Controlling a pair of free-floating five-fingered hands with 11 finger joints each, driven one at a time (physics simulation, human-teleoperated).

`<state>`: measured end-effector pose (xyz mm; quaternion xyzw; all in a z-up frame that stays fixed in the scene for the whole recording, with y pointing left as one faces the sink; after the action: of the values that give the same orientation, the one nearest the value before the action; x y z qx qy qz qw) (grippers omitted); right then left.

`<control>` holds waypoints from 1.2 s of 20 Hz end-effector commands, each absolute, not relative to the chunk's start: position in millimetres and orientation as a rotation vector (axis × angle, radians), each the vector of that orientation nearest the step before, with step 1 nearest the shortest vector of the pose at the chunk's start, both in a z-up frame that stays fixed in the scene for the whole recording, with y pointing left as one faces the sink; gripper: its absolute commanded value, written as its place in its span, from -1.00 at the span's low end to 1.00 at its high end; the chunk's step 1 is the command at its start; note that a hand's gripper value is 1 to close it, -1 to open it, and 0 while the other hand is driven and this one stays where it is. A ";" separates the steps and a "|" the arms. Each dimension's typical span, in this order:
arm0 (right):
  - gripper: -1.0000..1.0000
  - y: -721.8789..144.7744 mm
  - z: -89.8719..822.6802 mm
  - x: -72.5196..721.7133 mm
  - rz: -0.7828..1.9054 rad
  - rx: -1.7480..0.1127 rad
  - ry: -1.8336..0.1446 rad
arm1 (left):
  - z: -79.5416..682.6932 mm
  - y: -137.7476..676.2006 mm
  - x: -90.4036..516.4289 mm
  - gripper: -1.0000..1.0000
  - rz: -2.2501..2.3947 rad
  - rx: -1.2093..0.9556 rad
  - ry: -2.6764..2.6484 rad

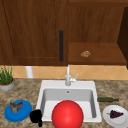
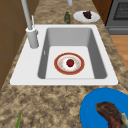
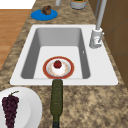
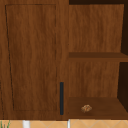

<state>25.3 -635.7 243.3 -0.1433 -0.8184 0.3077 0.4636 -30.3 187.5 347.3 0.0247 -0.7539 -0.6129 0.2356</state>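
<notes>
The left hand hangs at the front edge of the desk, between the blue plate and the sink; it shows as a dark clump, and whether its fingers are curled or straight I cannot tell. The blue plate, nearest to it, carries a brown piece of meat.

In the sink basin lies a red-rimmed plate with a small red fruit at its middle; bare basin floor surrounds it on all sides. A large red ball shape covers the basin's front in the front view.

Right of the sink lie a dark green bottle and a white plate holding purple grapes. A potted plant stands at the desk's far left. The open cabinet shelf holds a small brown item.
</notes>
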 end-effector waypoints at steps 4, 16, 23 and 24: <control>-1.00 -609.1 238.5 27.1 0.930 -0.493 -2.015 | 347.3 187.5 -30.3 0.00 -1.681 0.068 -2.068; -1.00 -561.6 235.1 11.4 1.089 -0.564 -1.906 | 347.3 187.5 -30.3 0.00 -1.681 0.068 -2.068; -1.00 -526.5 236.8 1.6 1.039 -0.565 -1.886 | 347.3 187.5 -30.3 0.00 -1.681 0.068 -2.068; -1.00 -521.9 236.3 -1.8 1.027 -0.563 -1.870 | 347.3 187.5 -30.3 0.00 -1.681 0.068 -2.068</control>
<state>6.5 -538.6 237.6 -0.2173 -0.7678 0.4141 0.4380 -30.3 187.5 347.3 0.0247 -0.7539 -0.6129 0.2356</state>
